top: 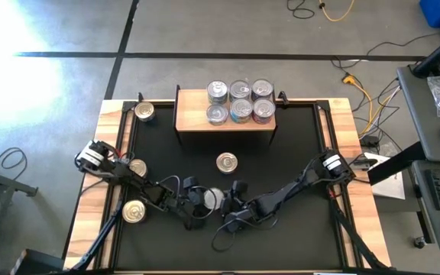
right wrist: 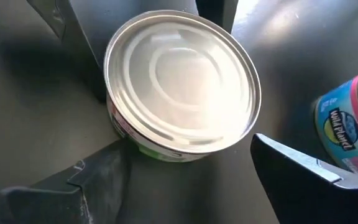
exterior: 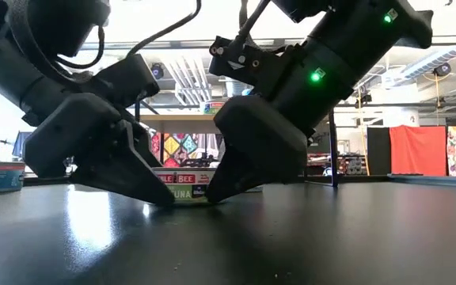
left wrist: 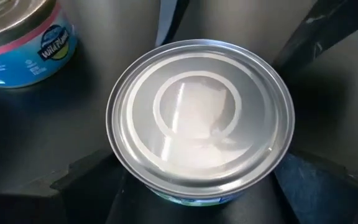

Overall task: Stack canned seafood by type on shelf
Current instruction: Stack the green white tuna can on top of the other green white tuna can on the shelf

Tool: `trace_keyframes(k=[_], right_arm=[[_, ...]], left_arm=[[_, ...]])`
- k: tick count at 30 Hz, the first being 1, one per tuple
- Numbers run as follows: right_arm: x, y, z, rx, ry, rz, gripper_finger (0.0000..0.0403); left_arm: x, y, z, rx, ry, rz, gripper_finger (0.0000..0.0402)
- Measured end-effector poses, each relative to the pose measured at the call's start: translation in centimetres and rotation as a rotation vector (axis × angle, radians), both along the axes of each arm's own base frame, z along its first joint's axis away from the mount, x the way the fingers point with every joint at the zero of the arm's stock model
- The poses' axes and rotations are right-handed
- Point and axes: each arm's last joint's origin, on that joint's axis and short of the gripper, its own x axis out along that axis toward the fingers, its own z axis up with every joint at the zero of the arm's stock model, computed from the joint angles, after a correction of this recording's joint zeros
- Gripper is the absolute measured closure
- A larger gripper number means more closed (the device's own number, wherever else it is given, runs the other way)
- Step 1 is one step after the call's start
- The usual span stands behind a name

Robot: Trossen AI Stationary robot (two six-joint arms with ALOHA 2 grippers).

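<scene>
Both grippers — left [top: 195,200], right [top: 231,200] — flank 1 silver-lidded can [top: 211,198], fingers wide, seemingly not clamping.

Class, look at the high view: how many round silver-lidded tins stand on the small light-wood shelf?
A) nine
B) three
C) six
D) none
C: on the light-wood shelf the round silver-lidded tins stand in two rows of three.

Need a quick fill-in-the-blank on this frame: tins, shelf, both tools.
From above, the small light-wood shelf shows ___ tin lids. They form ___ rows of three. The left tool and right tool both flank one silver-lidded tin on the ___ tabletop.
Missing: six; two; black.
</scene>
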Motion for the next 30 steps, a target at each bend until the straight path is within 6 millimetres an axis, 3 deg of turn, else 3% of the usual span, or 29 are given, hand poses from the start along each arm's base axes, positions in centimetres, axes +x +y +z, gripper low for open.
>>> trace_keyframes(k=[8,18,30], right_arm=[[0.2,0.0,0.0,0.104,0.023,0.041,0.0099],[0.3,0.0,0.1,0.112,0.026,0.068,0.0092],[0.1,0.0,-0.1,0.118,0.047,0.057,0.0097]], left_arm=[[-0.2,0.5,-0.6,-0.089,-0.062,-0.031,0.0026],[-2.3,1.5,-1.8,-0.235,-0.246,0.005,0.0026],[-1.6,1.1,-3.8,-0.151,-0.342,-0.045,0.0026]])
